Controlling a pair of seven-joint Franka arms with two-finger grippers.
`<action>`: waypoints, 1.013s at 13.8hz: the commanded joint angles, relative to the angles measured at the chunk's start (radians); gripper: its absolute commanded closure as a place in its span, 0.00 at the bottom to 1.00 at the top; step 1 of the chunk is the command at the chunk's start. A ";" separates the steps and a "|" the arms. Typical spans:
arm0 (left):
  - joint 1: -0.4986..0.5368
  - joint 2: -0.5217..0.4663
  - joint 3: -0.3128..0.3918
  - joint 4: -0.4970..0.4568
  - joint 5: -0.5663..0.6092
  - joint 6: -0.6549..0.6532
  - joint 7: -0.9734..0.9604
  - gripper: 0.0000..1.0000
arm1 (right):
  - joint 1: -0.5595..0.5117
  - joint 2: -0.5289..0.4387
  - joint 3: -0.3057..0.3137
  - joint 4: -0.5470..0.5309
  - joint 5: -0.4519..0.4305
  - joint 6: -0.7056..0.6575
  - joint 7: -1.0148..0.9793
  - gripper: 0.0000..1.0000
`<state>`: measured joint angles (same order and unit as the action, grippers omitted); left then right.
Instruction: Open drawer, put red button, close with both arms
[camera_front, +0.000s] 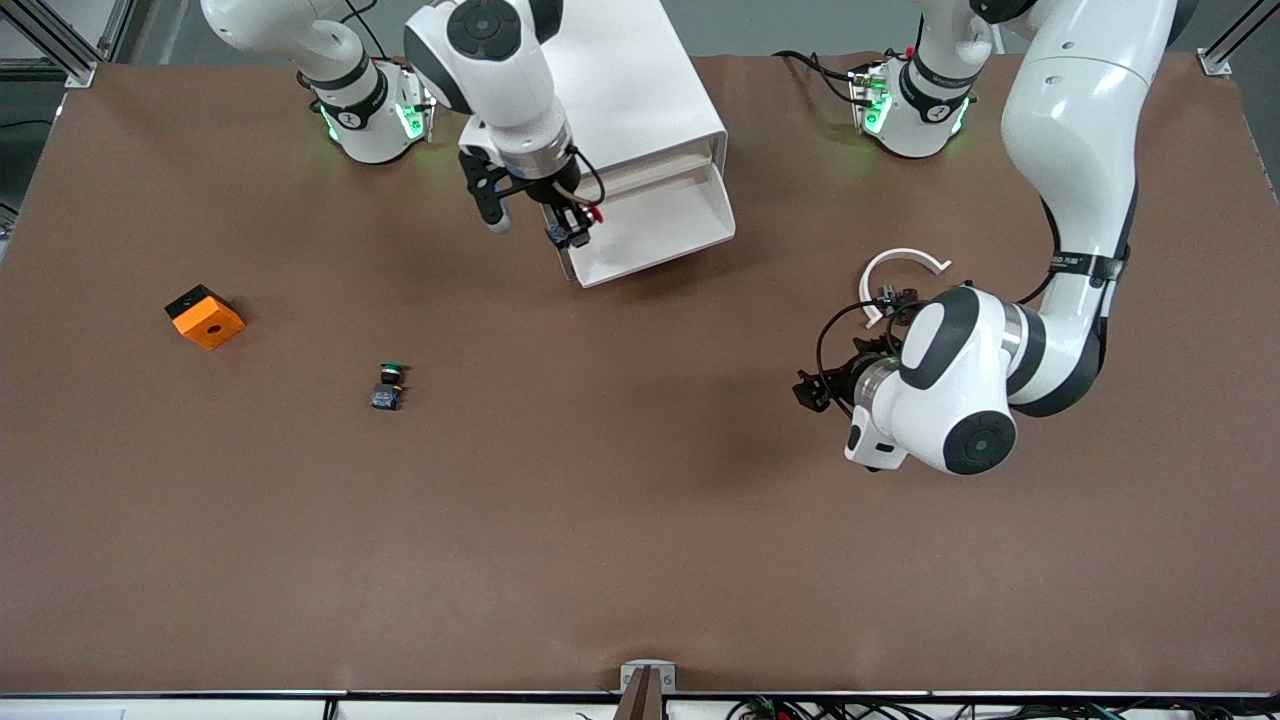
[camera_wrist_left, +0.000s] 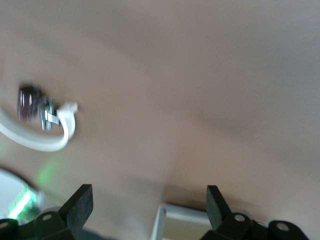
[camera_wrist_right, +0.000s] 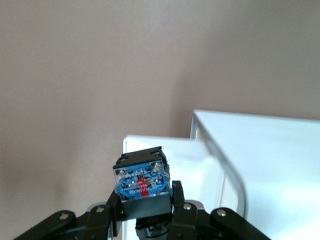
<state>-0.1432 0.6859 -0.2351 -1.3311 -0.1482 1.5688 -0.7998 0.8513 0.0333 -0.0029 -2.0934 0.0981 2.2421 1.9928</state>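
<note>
An orange block (camera_front: 205, 317), a green-capped button (camera_front: 389, 384) and a white curved clip (camera_front: 898, 270) lie well apart on the brown tabletop (camera_front: 620, 500).

White cabinet (camera_front: 640, 90) and drawer (camera_front: 655, 225), brown table (camera_front: 640, 520), orange-black block (camera_front: 205, 317), green-capped button (camera_front: 389, 384) — red button (camera_wrist_right: 142, 185) blue-bodied

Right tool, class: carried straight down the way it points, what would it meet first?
Probably the open drawer: the right tool, shut on the red button, hangs over the drawer's corner, though it might just miss and reach the table.

Glossy white arms (camera_front: 1075, 150) with black joint rings, black cables, green-lit bases.
</note>
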 joint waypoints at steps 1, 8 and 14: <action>-0.003 -0.052 0.000 -0.028 0.059 0.065 0.085 0.00 | 0.060 0.065 -0.012 0.053 0.009 -0.009 0.124 1.00; 0.002 -0.098 -0.006 -0.036 0.143 0.109 0.094 0.00 | 0.139 0.224 -0.012 0.206 0.011 -0.019 0.291 1.00; 0.042 -0.202 0.000 -0.114 0.180 0.077 0.414 0.00 | 0.207 0.342 -0.012 0.288 0.012 -0.019 0.373 1.00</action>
<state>-0.1308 0.5608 -0.2322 -1.3738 0.0060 1.6479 -0.4709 1.0122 0.3450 -0.0119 -1.8203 0.0989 2.2463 2.3164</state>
